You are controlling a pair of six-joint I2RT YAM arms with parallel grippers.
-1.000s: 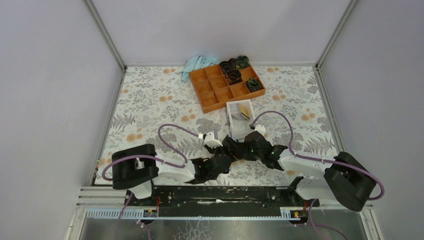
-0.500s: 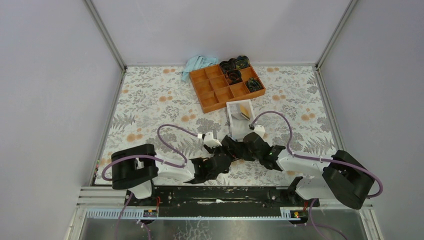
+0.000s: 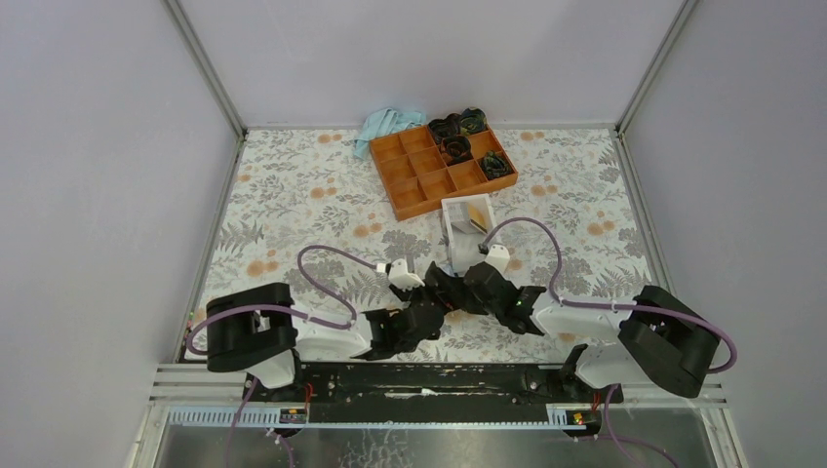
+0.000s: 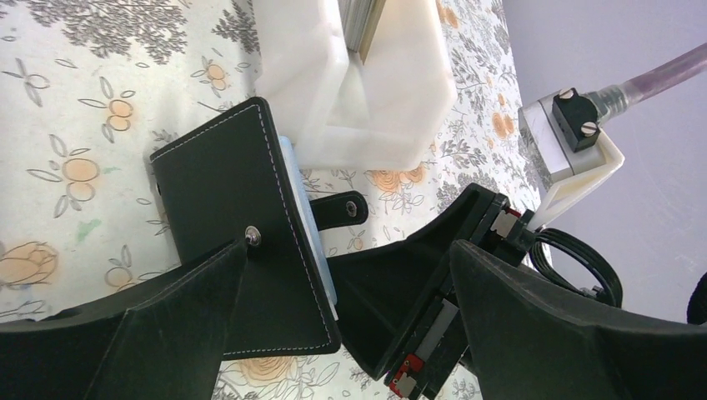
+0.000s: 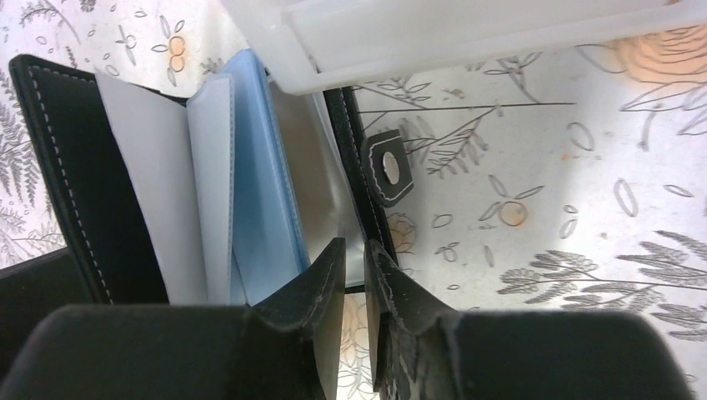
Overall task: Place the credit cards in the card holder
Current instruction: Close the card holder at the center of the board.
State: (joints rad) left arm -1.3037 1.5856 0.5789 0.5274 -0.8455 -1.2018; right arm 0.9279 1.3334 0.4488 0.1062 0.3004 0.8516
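Note:
The card holder (image 5: 58,183), a black wallet, lies open on the table just in front of the white box (image 3: 455,237). Its light-blue and clear sleeves (image 5: 258,208) fan out. My right gripper (image 5: 356,246) is nearly shut, pinching the wallet's right cover edge beside the snap tab (image 5: 388,171). My left gripper (image 4: 350,250) is open wide. One of its fingers (image 4: 167,325) lies over the wallet's other cover (image 4: 233,208). In the top view both grippers (image 3: 429,292) (image 3: 456,290) meet over the wallet and mostly hide it. The yellow-orange credit cards (image 3: 477,215) stand inside the white box.
An orange compartment tray (image 3: 419,171) sits behind the white box with dark coiled items (image 3: 456,146) in its far cells. A light-blue cloth (image 3: 385,125) lies at the back edge. Grey walls close in the floral table (image 3: 293,195).
My right arm has shifted slightly left. My left arm has shifted slightly left. The white box and its cards have not moved.

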